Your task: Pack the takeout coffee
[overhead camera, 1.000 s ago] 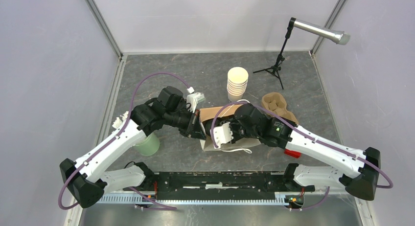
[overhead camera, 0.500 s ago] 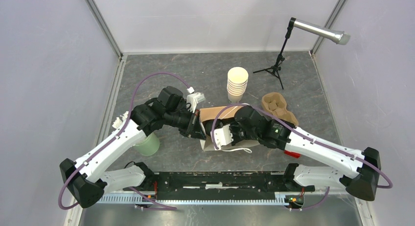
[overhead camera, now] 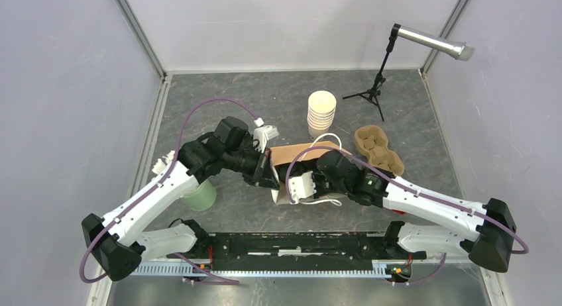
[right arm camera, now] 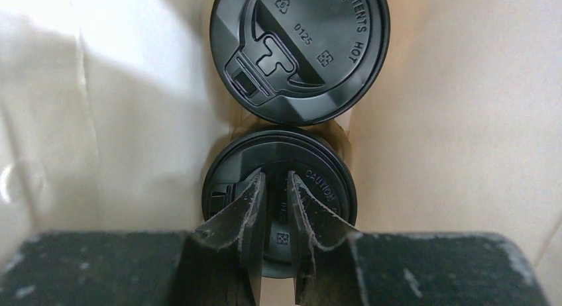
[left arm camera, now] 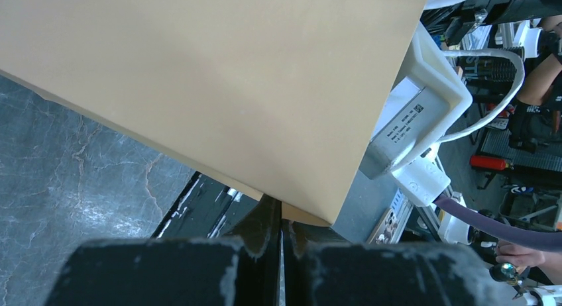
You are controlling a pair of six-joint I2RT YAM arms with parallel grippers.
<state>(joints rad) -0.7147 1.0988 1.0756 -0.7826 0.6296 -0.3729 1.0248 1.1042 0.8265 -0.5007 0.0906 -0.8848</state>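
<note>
Starting at the near edge of the grey table (overhead camera: 252, 107), two white robot arms reach inward from their bases. A pale green cup (overhead camera: 201, 197) stands just beside the left arm, partly under it.

A little farther in, both arms meet at a brown paper bag (overhead camera: 301, 151) that stands open near the middle of the table. The left gripper (left arm camera: 280, 225) is clenched on the bag's edge, its two black fingers pressed together with the paper pinched between them.

The right arm bends down into the bag's mouth. Its wrist camera looks straight down inside, between pale paper walls, at two round black lids — the cups below them are hidden. The nearer takeout coffee (right arm camera: 328, 187) sits at the bottom of the bag, directly under the right gripper (right arm camera: 275, 183). The gripper's fingers stand close together with a thin gap over the lid's middle; whether they pinch the lid or only hover at it cannot be told. The farther takeout coffee (right arm camera: 298, 54) sits just beyond, its lid edge meeting the nearer lid. Raised lettering on it reads "CONTENTS HOT".

Beyond the bag stands a stack of lidless cream cups (overhead camera: 322, 112). To its right lies a brown pulp cup carrier (overhead camera: 379, 149). Farthest back, near the right wall, a black tripod (overhead camera: 372, 89) holds a grey cylinder (overhead camera: 434, 42) — tilted, high above the table.
</note>
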